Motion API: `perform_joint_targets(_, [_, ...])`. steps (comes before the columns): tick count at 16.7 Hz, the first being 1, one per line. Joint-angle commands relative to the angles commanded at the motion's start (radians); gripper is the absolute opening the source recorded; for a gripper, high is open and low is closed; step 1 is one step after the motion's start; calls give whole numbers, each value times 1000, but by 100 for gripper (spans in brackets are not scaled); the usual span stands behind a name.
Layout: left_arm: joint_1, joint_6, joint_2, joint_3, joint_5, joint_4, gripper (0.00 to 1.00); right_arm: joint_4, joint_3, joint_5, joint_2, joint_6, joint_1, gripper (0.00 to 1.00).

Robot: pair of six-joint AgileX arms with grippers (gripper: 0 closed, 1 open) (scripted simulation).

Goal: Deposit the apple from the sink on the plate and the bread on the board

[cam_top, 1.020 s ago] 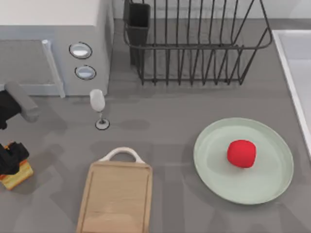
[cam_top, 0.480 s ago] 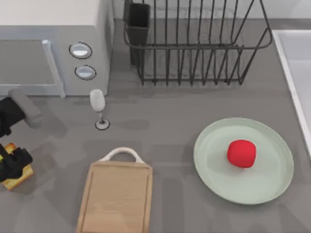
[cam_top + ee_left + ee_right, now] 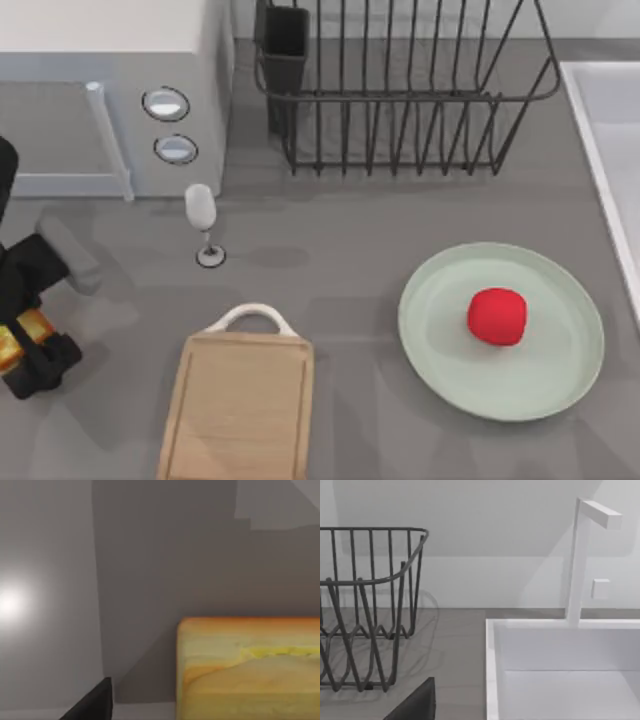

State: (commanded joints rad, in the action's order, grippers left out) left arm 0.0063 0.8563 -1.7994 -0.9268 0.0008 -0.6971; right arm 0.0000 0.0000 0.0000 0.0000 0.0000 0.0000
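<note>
Logging status from my remote station: item one, the small bright red roundish apple [image 3: 497,316], rests on the large round pale mint-green plate [image 3: 440,350], at about its middle and well clear of the white-rimmed pale grey sink [image 3: 612,130] at the table's right edge; I judge that half complete. Item two, the cube-like bread [image 3: 20,335] with toasted golden-orange top and pale yellow sides, sits between the open fingers of my left gripper [image 3: 28,345] at the table's far left, still on the surface, near but left of the rectangular light wooden cutting board [image 3: 240,410] with white arched handle. The board is bare; clamping, carrying across and releasing remain.

View notes: the left wrist view gives the bread [image 3: 250,667] close up on grey tabletop. The right wrist view shows the sink basin [image 3: 560,670], an upright white tap [image 3: 580,560] and the dark wire dish rack [image 3: 365,605]; whether my right arm's fingers are parted, I cannot tell.
</note>
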Motion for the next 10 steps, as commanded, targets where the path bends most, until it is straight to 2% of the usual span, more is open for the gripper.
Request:
perform_joint_targets(2, [0, 0, 0, 0, 0, 0, 100, 0, 0, 0, 0, 0, 0, 100])
perform_joint_targets(10, [0, 0, 0, 0, 0, 0, 40, 0, 0, 0, 0, 0, 0, 100])
